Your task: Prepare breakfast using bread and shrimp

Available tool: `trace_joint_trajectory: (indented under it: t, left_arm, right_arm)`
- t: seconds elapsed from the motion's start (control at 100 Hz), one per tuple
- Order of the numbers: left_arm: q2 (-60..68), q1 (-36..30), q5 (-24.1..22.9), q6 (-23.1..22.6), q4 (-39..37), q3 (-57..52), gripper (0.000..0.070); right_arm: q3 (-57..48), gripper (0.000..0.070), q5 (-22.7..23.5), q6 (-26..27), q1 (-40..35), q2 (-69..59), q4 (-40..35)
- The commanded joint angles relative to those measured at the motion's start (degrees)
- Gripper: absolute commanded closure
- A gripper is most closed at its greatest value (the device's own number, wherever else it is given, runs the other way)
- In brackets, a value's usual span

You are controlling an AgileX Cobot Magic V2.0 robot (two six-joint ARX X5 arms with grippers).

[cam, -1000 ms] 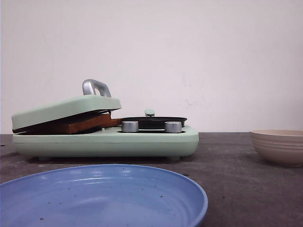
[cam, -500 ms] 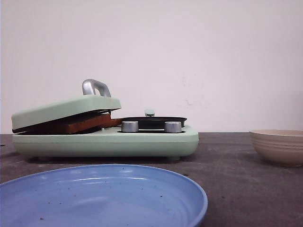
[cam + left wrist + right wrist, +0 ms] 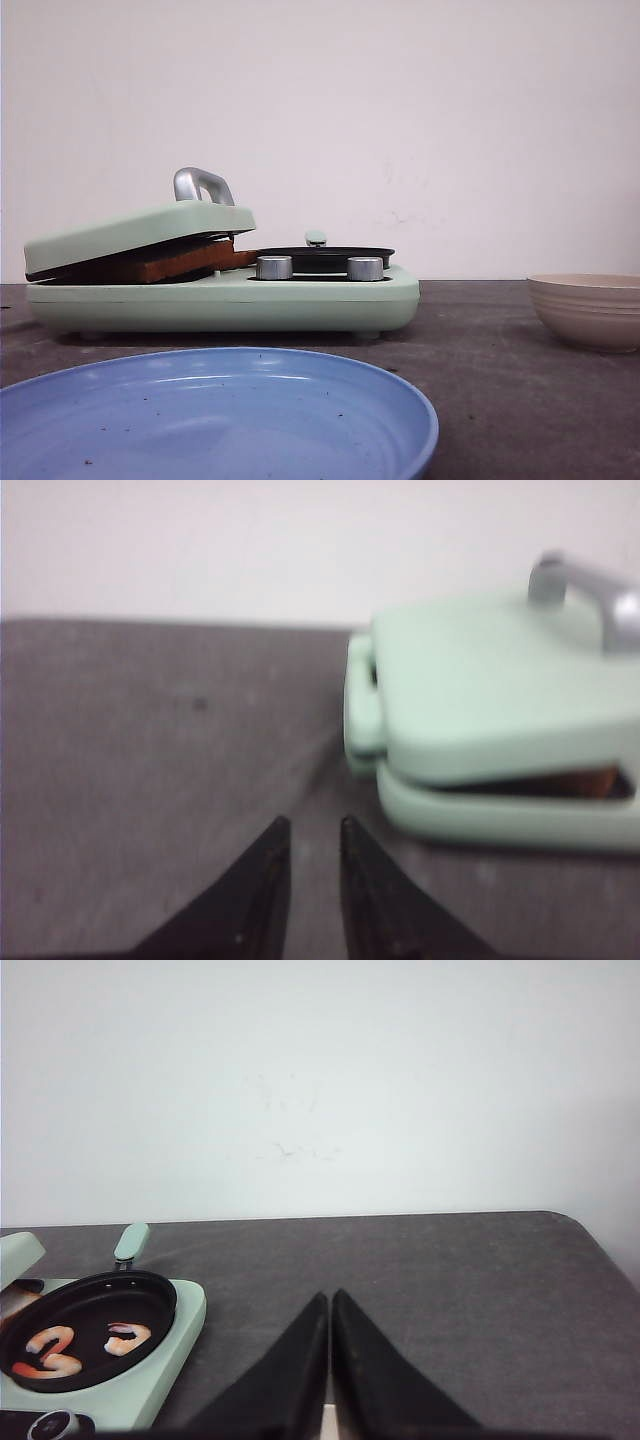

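Bread (image 3: 180, 262) stays under the lid (image 3: 140, 232); left end effector (image 3: 314, 830) slightly apart, right (image 3: 329, 1302) together.

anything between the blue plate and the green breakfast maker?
Nothing: in the front view only bare dark tabletop separates the blue plate from the breakfast maker.

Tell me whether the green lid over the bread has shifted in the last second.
No. The lid sits at the same tilt on the bread throughout.

Mint-green breakfast maker (image 3: 300, 298): on dark grey worktop (image 3: 500, 370), lid tilted
Blue round plate (image 3: 215, 420): nearest camera
Beige ribbed bowl (image 3: 588, 310): right side
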State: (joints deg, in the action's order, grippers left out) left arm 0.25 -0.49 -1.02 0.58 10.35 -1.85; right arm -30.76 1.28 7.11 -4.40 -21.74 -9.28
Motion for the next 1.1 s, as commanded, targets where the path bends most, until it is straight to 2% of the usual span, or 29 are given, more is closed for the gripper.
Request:
trace_joint_trajectory:
  t: [0.0, 0.07, 0.22, 1.09]
  left_arm:
    - [-0.1, 0.2, -0.6, -1.9, 0.7, 1.0, 0.0683]
    - [-0.1, 0.2, -0.8, -3.2, 0.6, 1.0, 0.0683]
    - [-0.1, 0.2, 0.4, -0.7, 0.5, 1.0, 0.0683]
    - [-0.1, 0.2, 0.6, -0.5, 0.4, 1.0, 0.0683]
  right_arm:
    - [-0.5, 0.0700, -0.2, -0.2, 0.0, -0.1, 0.6]
    - [-0.5, 0.0700, -0.2, -0.2, 0.0, -0.1, 0.5]
    - [-0.5, 0.0700, -0.2, -0.2, 0.0, -0.1, 0.5]
    - [-0.5, 0.0700, -0.2, -0.2, -0.7, -0.1, 0.5]
